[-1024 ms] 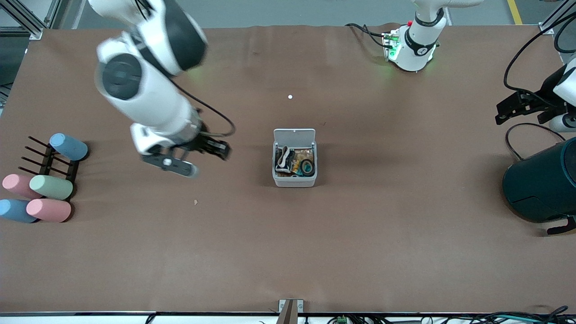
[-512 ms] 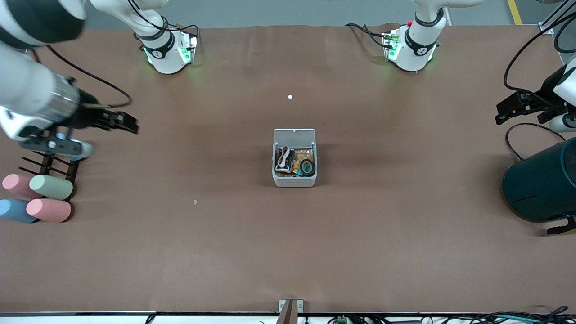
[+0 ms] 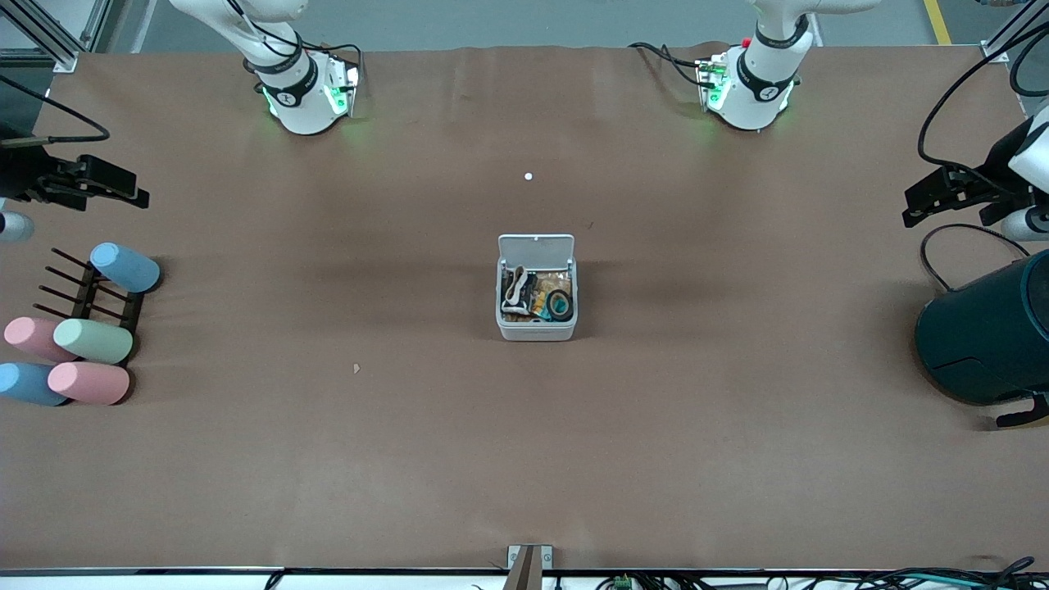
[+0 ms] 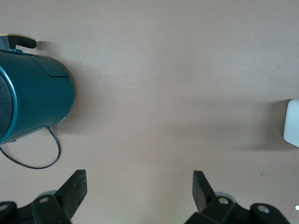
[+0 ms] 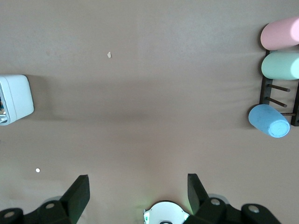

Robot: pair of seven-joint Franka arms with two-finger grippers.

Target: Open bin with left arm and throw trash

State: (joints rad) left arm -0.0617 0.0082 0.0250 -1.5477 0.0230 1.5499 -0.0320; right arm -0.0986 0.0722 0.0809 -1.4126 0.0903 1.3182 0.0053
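A white box stands open at the table's middle. The trash lies inside the box: a crumpled wrapper (image 3: 538,300), a black tape roll (image 3: 560,305) and a pale loop (image 3: 515,287). My left gripper (image 3: 911,205) is open and empty at the left arm's end of the table, over bare table beside the teal bin. My right gripper (image 3: 135,192) is open and empty at the right arm's end, above the cup rack. A corner of the white box shows in the left wrist view (image 4: 292,123) and in the right wrist view (image 5: 16,98).
The large dark teal round bin (image 3: 987,336) lies at the left arm's end, also in the left wrist view (image 4: 32,95). A black rack (image 3: 106,303) with several pastel cups sits at the right arm's end. A white dot (image 3: 529,176) and a tan scrap (image 3: 356,369) lie on the table.
My right arm has swung away from near the white box to the right arm's end of the table, gripper empty. The left arm and the bin have not moved.
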